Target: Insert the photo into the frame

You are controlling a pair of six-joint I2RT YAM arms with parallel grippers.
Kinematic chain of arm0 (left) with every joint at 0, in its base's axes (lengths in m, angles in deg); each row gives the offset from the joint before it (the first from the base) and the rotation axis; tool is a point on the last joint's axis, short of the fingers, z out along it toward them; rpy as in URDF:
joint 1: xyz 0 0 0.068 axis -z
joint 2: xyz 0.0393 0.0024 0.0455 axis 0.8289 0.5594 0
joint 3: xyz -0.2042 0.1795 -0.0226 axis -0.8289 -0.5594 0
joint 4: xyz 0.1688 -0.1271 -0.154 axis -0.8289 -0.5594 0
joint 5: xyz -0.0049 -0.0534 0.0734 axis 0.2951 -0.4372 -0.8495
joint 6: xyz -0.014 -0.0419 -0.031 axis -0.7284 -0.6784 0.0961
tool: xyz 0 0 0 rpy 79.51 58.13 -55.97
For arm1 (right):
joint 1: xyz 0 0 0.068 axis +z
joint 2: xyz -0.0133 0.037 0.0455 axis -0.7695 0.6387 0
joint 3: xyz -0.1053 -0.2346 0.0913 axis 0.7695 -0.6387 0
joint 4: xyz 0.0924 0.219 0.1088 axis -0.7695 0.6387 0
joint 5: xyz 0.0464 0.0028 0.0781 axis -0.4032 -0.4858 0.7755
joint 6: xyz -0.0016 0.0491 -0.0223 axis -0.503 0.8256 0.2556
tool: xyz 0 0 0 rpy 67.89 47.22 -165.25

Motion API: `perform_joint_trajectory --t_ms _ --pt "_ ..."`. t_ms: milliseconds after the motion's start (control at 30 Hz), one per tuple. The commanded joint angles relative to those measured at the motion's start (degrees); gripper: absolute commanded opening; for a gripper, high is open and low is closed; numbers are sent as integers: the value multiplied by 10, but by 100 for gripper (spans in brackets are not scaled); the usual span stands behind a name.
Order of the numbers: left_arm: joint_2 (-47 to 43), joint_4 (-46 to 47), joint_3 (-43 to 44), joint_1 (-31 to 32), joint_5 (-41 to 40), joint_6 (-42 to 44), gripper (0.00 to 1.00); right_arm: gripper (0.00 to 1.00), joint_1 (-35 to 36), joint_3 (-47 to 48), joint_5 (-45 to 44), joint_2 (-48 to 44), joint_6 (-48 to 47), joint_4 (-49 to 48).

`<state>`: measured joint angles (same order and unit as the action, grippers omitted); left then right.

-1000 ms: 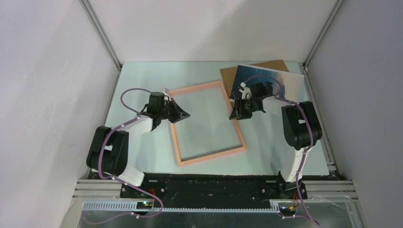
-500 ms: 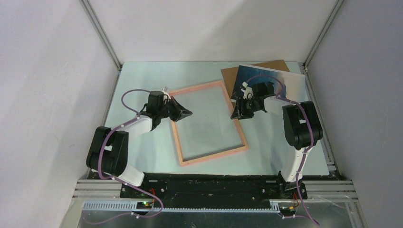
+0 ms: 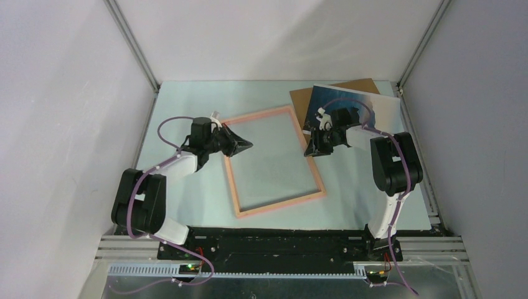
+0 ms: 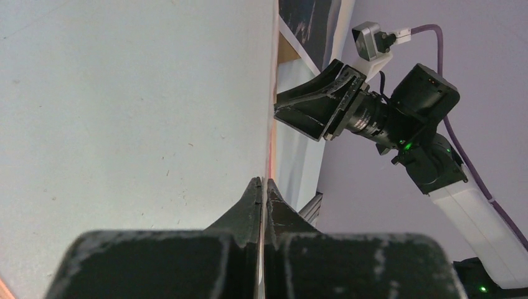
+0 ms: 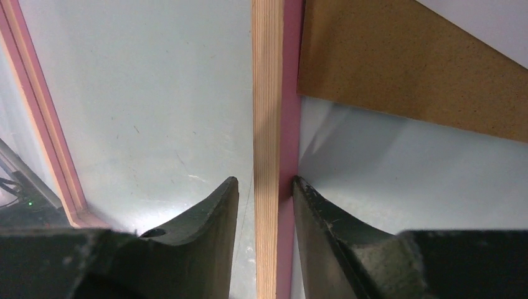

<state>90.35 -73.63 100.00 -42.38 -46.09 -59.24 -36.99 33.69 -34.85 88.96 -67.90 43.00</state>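
Positioning frame (image 3: 280,204): rail (image 5: 266,93) straddled by right gripper (image 3: 310,151), jaws unclamped. Seemingly empty, left gripper (image 3: 248,146) is clenched. Next, photo (image 3: 381,111) must be fetched.

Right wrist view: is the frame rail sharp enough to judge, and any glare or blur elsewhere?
Right wrist view: the frame inside the right gripper is sharp, grain showing; soft shadow to its right, small bright patch on the table. Left wrist view: left gripper blurred close up, right arm crisp. Top view: even light.

the frame (image 5: 268,124) is raw wood grain, smooth pink paint on 1 side; backing board (image 5: 405,68) at 1 o'clock looks matt, rough-ish cardboard
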Motion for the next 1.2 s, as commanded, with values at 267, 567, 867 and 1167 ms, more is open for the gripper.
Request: perform_joint_trajectory --t_ms 267,567,867,1167 --pt "-33 27 8 5 42 -25 0 26 4 12 -37 3 4 3" --pt "-30 40 5 6 50 -41 0 17 5 12 -35 2 3 4" --pt "-19 48 10 6 59 -41 0 15 4 12 -33 1 1 4" --pt "4 42 22 6 53 -13 0 15 4 12 -30 1 1 5"
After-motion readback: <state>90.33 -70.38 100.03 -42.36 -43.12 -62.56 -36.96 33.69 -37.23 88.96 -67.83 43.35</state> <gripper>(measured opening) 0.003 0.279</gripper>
